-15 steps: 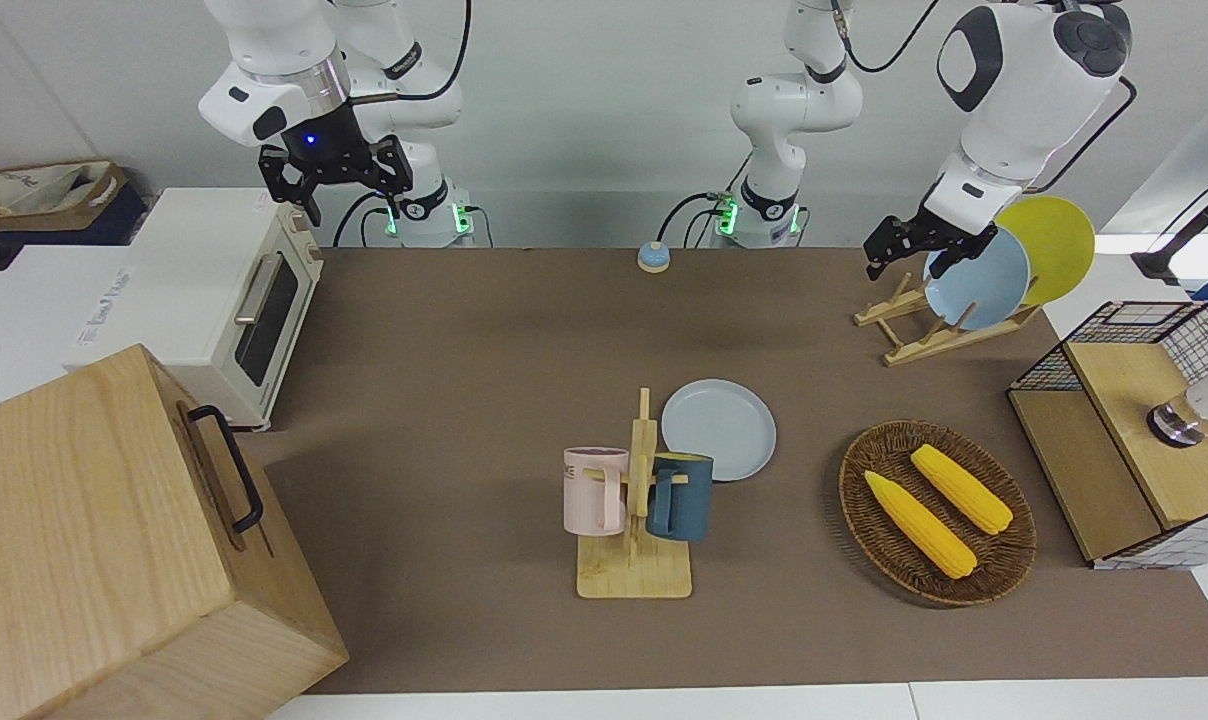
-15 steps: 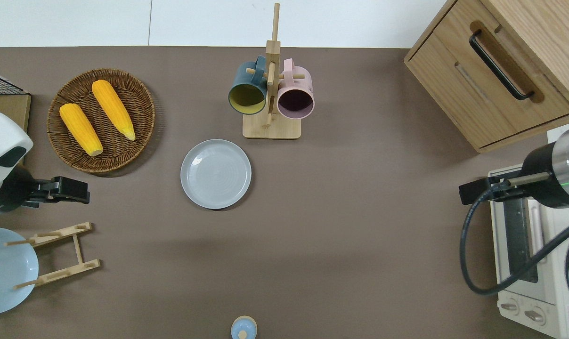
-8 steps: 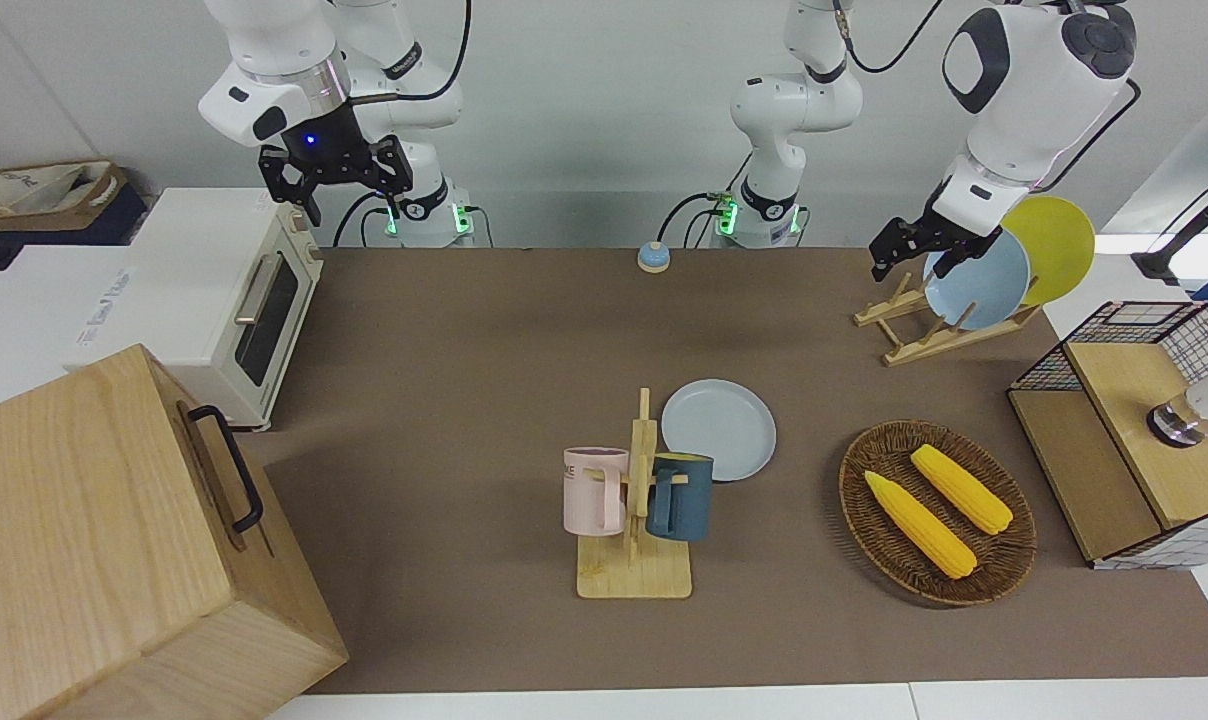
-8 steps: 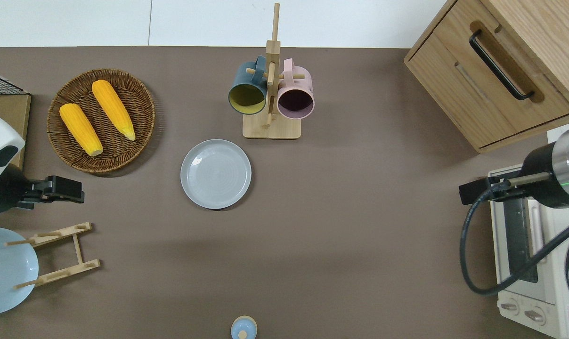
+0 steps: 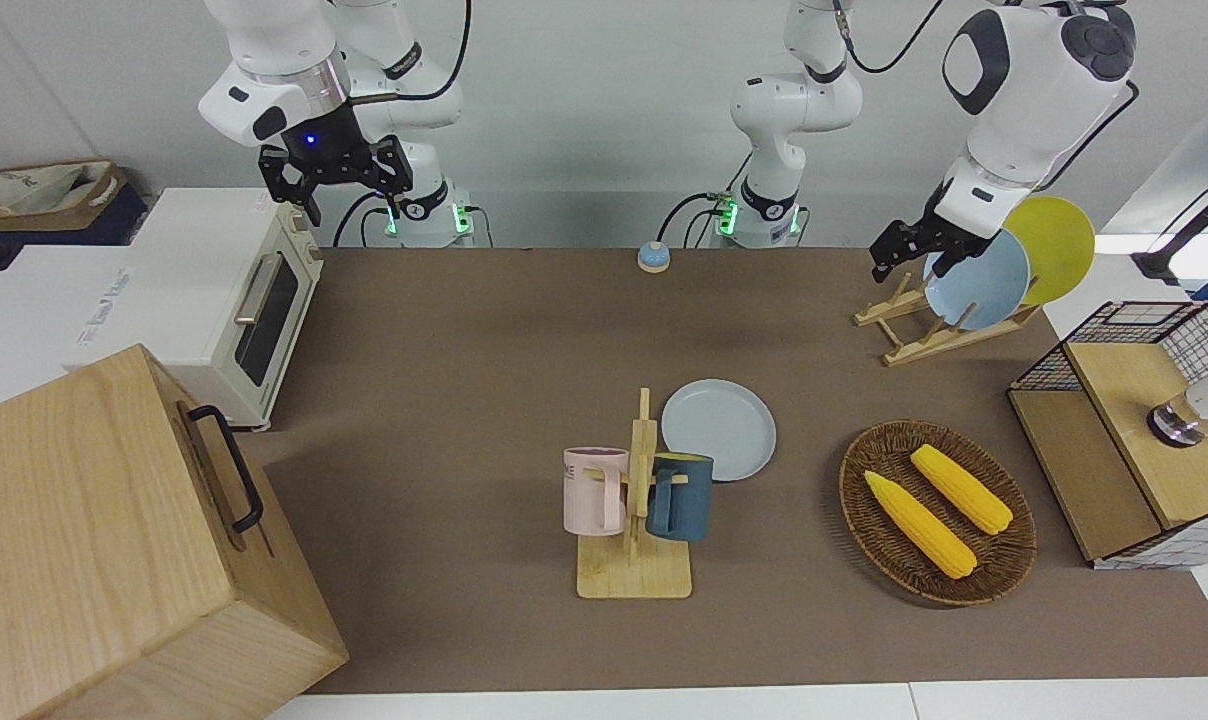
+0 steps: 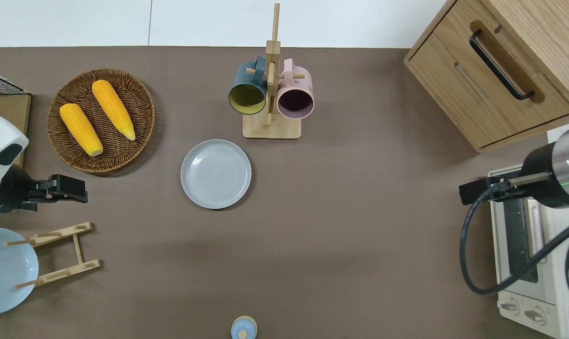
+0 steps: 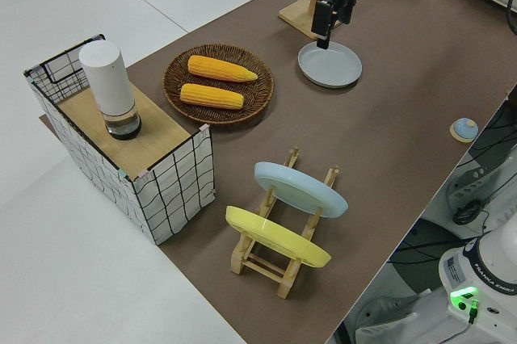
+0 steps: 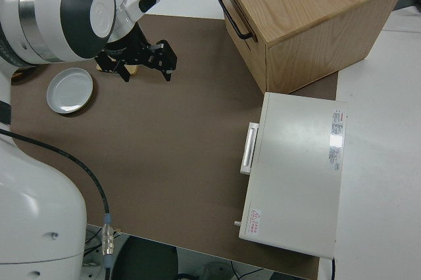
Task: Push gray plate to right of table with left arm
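Two mugs hang just beside the gray plate.

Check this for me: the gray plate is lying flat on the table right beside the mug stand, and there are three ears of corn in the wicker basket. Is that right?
Not quite. The wicker basket holds two ears of corn, not three, as the overhead view shows. The rest stands: the gray plate lies flat on the table right beside the mug stand.
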You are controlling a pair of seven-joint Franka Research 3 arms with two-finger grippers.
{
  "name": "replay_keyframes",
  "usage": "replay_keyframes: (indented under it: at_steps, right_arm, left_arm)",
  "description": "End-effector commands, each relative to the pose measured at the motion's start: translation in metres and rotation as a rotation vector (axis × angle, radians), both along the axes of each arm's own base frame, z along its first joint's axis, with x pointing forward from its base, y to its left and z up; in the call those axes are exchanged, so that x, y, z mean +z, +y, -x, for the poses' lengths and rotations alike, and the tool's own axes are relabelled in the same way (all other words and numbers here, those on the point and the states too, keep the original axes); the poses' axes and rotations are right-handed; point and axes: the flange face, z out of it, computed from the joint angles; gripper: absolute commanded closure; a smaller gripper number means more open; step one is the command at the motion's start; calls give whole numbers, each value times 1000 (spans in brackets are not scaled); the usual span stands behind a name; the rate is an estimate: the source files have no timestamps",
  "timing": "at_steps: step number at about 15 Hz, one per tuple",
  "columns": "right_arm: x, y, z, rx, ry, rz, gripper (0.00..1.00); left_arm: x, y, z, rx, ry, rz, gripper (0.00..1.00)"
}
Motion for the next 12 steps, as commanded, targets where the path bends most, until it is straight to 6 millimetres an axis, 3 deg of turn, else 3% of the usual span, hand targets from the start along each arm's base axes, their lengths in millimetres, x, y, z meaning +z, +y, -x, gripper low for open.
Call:
replay_keyframes:
  at_steps: [1, 7, 12]
  right_arm:
    - [4, -2, 2, -5, 5, -9, 17]
    - [4, -2, 2, -8, 5, -9, 17]
    - [4, -2, 2, -6, 5, -9, 17]
  left_arm:
    - [-10, -9, 3, 71, -1, -2, 0]
    - [-34, -18, 0, 207, 3, 41, 2]
    - [-66, -49, -1, 279, -17, 28, 5]
